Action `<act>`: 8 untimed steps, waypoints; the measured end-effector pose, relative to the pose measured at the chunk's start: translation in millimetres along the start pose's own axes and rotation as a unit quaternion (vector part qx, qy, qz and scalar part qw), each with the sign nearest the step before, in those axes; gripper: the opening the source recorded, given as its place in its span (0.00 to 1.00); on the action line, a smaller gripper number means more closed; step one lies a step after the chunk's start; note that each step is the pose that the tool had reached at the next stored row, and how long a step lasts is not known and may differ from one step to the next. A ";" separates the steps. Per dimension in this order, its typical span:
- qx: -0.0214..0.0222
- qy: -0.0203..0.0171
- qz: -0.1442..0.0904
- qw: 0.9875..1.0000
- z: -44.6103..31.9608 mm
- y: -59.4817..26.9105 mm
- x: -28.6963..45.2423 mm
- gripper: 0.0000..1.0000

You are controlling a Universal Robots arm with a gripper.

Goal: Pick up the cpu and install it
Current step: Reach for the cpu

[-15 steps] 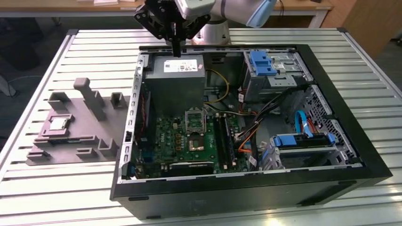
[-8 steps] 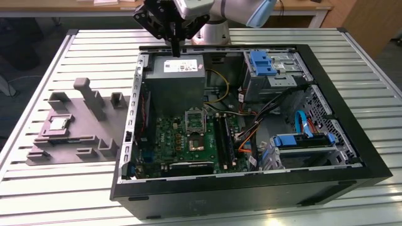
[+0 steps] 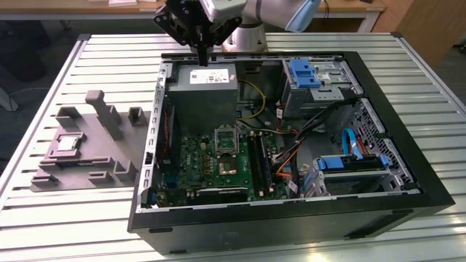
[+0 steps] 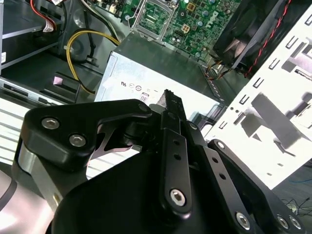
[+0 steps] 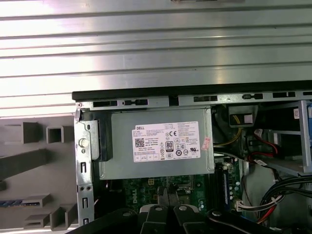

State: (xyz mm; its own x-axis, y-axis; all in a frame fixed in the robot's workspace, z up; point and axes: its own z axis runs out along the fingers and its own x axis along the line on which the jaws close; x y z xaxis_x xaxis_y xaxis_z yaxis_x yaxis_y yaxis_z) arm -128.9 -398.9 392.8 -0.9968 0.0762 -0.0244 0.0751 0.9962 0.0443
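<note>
Claw [image 3: 206,59] poised tip-down just above the power supply [image 3: 207,82], at the far edge of the computer case [image 3: 291,224]. In both wrist views its fingers are drawn together with nothing seen between them [image 4: 170,95] [image 5: 166,192].

**Task object.** The cpu [image 3: 67,143] lies flat in a recess of the grey fixture [image 3: 95,164] on the slatted table [image 3: 73,218]. It sits outside the case on the exterior view's left, well apart from the claw.

**Hazards (judged).**
- The chip is thin and sits low in its recess, so a pinch on its rim could slip or tip it.
- A tilted or shifted chip could land badly in the socket [image 3: 226,139] and harm the contacts.
- Fingers kept together would press on the metal top rather than grasp it.

**Edges and room.**
- The tall post [image 3: 109,117] stands near the cpu.
- The case wall on the exterior view's left lies between the claw and the fixture.
- Above the table the space is open.
- Inside the case, the socket on the motherboard [image 3: 211,164] is hemmed in by the power supply and loose cables [image 3: 291,144], leaving a narrow vertical approach.
</note>
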 end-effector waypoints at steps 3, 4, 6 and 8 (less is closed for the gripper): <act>0.000 0.000 0.000 1.000 0.0 0.0 0.4 0.11; 0.000 0.000 0.000 1.000 0.0 0.0 0.5 0.11; 0.000 0.000 0.000 1.000 0.1 -0.1 0.9 0.11; 0.000 0.000 0.000 1.000 0.2 -0.2 2.4 0.11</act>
State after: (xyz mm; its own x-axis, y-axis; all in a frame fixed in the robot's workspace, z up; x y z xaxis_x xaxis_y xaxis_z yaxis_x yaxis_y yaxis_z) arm -131.3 -398.9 392.6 -0.9968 0.0762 -0.0245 0.0751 0.9962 0.0444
